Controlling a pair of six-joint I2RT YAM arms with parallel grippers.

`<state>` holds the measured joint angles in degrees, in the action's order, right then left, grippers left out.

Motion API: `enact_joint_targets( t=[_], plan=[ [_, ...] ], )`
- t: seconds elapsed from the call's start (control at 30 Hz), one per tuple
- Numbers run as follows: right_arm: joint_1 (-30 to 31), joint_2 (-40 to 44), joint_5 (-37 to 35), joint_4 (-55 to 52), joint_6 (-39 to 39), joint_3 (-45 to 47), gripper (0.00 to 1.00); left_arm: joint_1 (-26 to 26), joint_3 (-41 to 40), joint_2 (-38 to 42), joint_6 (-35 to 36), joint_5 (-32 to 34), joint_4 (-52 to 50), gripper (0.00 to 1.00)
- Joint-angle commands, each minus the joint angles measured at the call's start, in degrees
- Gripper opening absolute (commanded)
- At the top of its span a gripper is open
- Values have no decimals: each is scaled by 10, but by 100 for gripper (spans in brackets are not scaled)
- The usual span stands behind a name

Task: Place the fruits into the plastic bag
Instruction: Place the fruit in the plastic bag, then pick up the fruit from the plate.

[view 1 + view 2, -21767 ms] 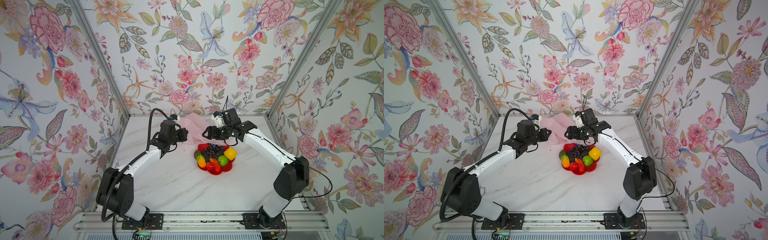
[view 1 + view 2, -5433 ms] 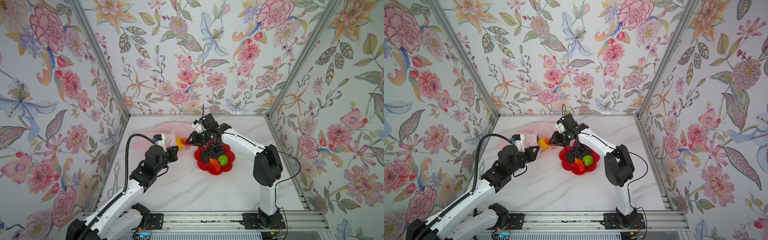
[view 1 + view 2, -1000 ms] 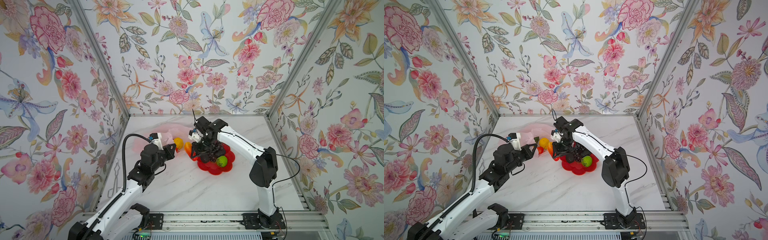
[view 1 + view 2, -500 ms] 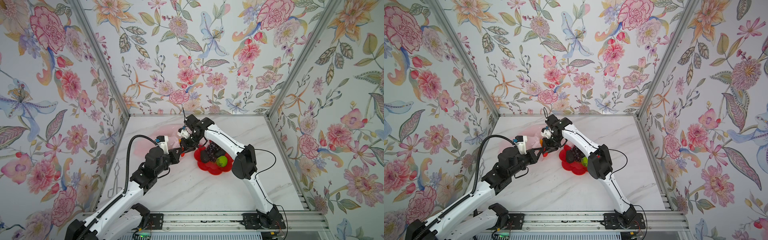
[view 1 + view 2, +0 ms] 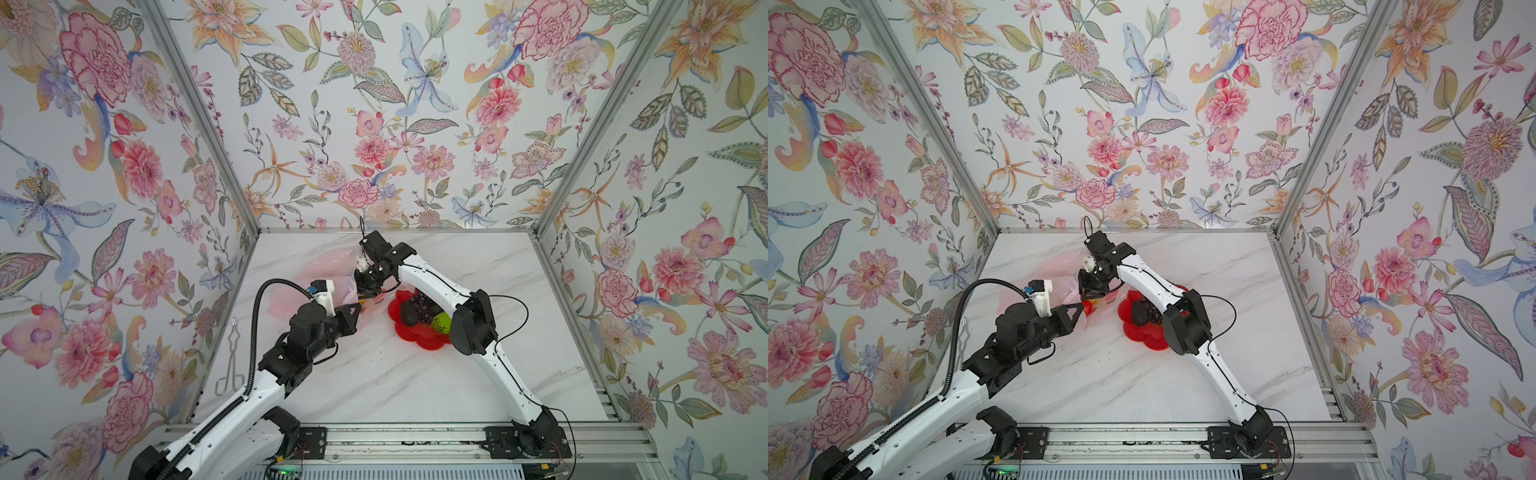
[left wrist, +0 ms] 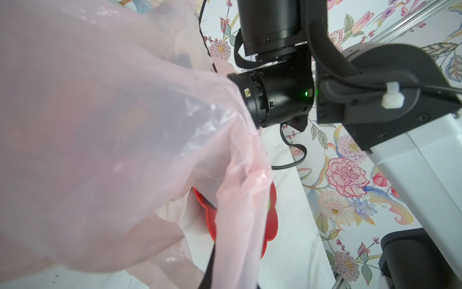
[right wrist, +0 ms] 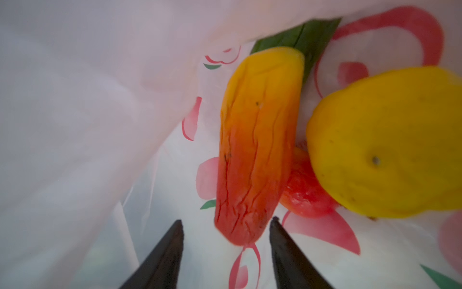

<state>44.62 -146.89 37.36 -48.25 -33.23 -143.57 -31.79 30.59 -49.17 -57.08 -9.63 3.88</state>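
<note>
Three fruits in bag (image 7: 87, 112) now: orange fruit (image 7: 257, 140), yellow fruit (image 7: 385, 142), red fruit (image 7: 302, 192).
Second ago right gripper (image 7: 226, 220) held orange fruit tight, outside bag. Now gripper inside bag, fingers (image 7: 162, 255) spread apart, orange fruit let go, lying just past tips.
Left gripper (image 5: 357, 309) pinched shut on bag edge, holding mouth up.
Grapes (image 5: 424, 305), green fruit (image 5: 441, 323) wait on plate (image 5: 419, 343). My guess: I pull out, fetch more.

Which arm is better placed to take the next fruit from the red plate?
Probably right: the right pincer is open inside the plastic bag, next to the red plate; the left pincer is shut on the bag's edge.
</note>
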Motion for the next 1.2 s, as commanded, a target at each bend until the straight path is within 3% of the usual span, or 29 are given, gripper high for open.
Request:
enact_joint_targets(
  t=[0.0,0.1,0.13,0.17,0.33,0.43,0.57,0.73,0.97,1.17],
  plan=[
    [0,17,20,56,-23,13,65,-2,2,17,-13,29,-18,0],
    [-2,55,25,56,-9,64,79,2,13,23,-18,53,-53,0],
    [-4,74,20,56,-1,94,93,4,16,23,-21,60,-62,0],
    [-5,92,15,56,5,119,99,6,17,23,-22,64,-69,0],
    [-16,180,-7,54,33,235,99,9,29,16,-50,83,-123,0],
    [-20,217,-22,54,39,267,99,18,46,14,-58,100,-178,0],
    [-22,248,-33,45,50,290,99,43,40,9,-49,86,-178,0],
    [-4,293,-102,5,62,301,99,62,24,-5,-40,54,-125,0],
    [35,384,-291,-75,39,365,99,73,42,-16,20,-4,-103,0],
    [5,451,-304,-88,28,505,98,74,45,-29,65,-28,-114,0]
  ],
)
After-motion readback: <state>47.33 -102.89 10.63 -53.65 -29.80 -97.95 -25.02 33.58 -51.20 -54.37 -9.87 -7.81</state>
